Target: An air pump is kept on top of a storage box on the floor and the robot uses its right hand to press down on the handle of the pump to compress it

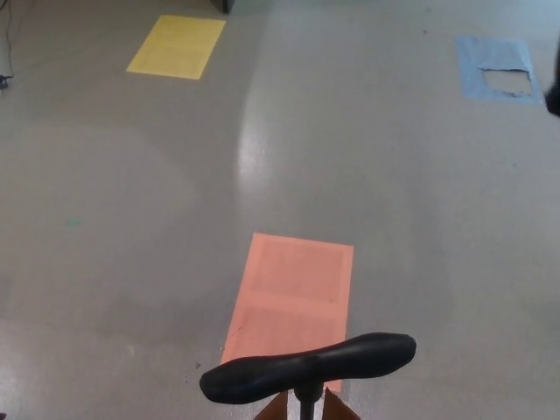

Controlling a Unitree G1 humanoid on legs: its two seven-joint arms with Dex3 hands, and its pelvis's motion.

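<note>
Waiting on contact: nothing touches the pump handle point(308, 367); the press has not begun.
Handle position: bottom centre of the head view, lying roughly crosswise, its right end slightly higher in the picture than its left.
Handle form: black, moulded, thicker at both ends, narrowing to a waist over the shaft point(306, 406).
Shaft: dark, only a short stub visible below the handle's waist; pump body and storage box are cut off by the lower edge.
Base: brown-and-white piece point(278, 411) beside the shaft, too cropped to identify.
Right hand: a dark sliver point(553, 101) at the right edge, well apart from the handle; cannot tell whether its fingers are apart or closed.
Left hand: not in view.
Handling judgement: handle looks rigid and smooth, likely slippery under hard fingers; shaft should resist stiffly, then slide.
Where to press: on the waist, directly over the shaft, palm flat.
Risk: an off-centre push on either end could tip the pump, since it merely rests on the box.
Floor: grey, with orange point(293, 297), yellow point(178, 45) and blue point(494, 68) patches.
</note>
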